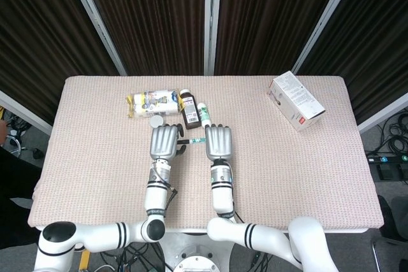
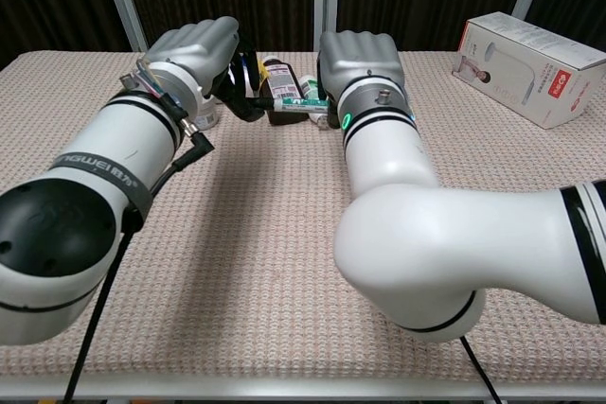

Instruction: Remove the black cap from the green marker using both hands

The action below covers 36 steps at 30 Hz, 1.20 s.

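Note:
The green marker (image 1: 194, 141) (image 2: 301, 104) lies level in the air between my two hands, just above the table's middle. My right hand (image 1: 218, 141) (image 2: 360, 59) grips its green body, fingers curled over it. My left hand (image 1: 164, 141) (image 2: 194, 49) grips the black cap (image 1: 182, 141) (image 2: 248, 106) at the marker's left end. Cap and body look joined, with no gap showing between them. The curled fingers hide both ends of the marker.
Just behind the hands lie a brown bottle (image 1: 190, 109), a small white and green bottle (image 1: 204, 114), a plastic packet (image 1: 152, 103) and a round white jar (image 1: 156, 120). A white carton (image 1: 296, 100) (image 2: 530, 68) sits at the back right.

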Available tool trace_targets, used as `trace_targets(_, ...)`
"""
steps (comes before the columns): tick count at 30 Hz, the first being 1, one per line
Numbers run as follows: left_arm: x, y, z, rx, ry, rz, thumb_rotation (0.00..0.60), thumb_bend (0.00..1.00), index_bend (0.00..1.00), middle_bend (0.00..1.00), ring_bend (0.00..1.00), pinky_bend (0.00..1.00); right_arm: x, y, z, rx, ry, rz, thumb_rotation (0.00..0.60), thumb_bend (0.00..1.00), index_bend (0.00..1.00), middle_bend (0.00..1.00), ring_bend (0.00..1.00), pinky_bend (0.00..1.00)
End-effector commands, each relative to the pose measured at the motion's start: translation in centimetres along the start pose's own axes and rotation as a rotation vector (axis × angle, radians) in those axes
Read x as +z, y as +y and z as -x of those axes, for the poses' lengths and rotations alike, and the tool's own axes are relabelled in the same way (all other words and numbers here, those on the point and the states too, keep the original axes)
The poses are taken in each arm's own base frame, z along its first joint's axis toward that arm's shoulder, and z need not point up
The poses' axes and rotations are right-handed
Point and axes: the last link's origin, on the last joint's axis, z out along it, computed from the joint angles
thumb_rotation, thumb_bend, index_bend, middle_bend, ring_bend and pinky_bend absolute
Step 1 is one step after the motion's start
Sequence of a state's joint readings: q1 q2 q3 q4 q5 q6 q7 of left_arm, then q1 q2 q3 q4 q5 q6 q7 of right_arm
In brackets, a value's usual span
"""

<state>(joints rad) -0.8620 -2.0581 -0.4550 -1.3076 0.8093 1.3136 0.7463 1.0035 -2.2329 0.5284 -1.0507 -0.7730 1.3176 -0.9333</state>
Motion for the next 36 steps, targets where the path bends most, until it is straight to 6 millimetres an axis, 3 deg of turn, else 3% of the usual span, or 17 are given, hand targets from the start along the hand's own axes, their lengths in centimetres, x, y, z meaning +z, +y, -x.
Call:
trace_targets(1, 0.0, 0.0, 0.1, -0.003, -0.005, -0.002, 0.600, 0.23, 0.53, 0.55, 0.48, 0.53, 0.0, 0.0, 0.0, 0.003, 0.001, 0.000, 0.600, 0.26, 0.67, 0.61, 0.48, 0.54)
trace_targets(9, 0.0, -0.1, 0.2, -0.008, -0.009, -0.002, 0.600, 0.24, 0.53, 0.55, 0.50, 0.54, 0.1, 0.1, -0.1, 0.003, 0.000, 0.001, 0.600, 0.26, 0.67, 0.61, 0.48, 0.54)
trace_targets(27, 0.0, 0.2, 0.0, -0.026, -0.015, 0.027, 0.600, 0.38, 0.62, 0.64, 0.60, 0.64, -0.1, 0.3, -0.2, 0.009, 0.006, -0.006, 0.600, 0.27, 0.67, 0.61, 0.48, 0.54)
trace_targets(36, 0.2, -1.9, -1.1, -0.061, 0.004, -0.004, 0.600, 0.39, 0.64, 0.66, 0.62, 0.66, -0.5, 2.4, -0.5, 0.006, 0.022, 0.018, 0.600, 0.27, 0.68, 0.62, 0.48, 0.54)
